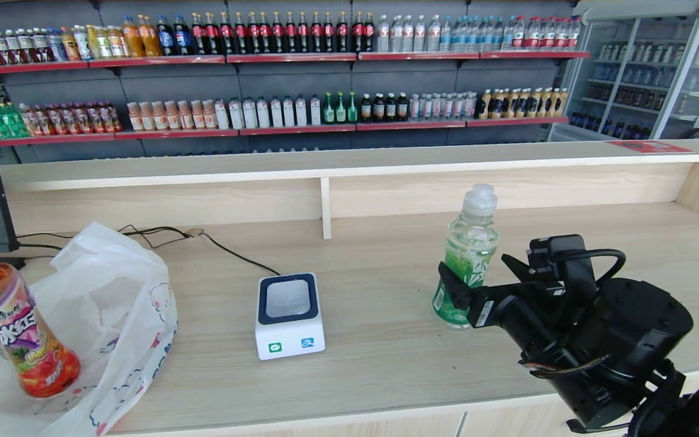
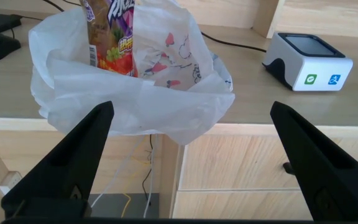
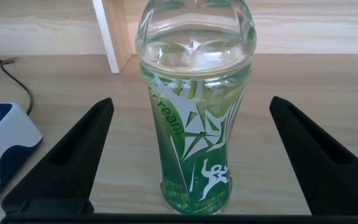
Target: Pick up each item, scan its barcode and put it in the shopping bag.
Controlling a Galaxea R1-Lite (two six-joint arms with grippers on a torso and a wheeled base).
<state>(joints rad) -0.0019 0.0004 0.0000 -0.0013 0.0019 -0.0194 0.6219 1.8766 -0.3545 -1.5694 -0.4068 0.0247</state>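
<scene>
Green bottle (image 1: 468, 261) is standing before our spread right end effector (image 3: 191, 106); we are judging it slippery, favouring its waist.

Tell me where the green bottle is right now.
In the head view the green bottle stands upright on the counter on the robot's right, right of the scanner, flanked by the open right gripper.

Green and blue icons (image 2: 311, 79) on the scanner (image 1: 289, 315); white figure (image 3: 213, 175) on green bottle (image 1: 466, 261)
</scene>
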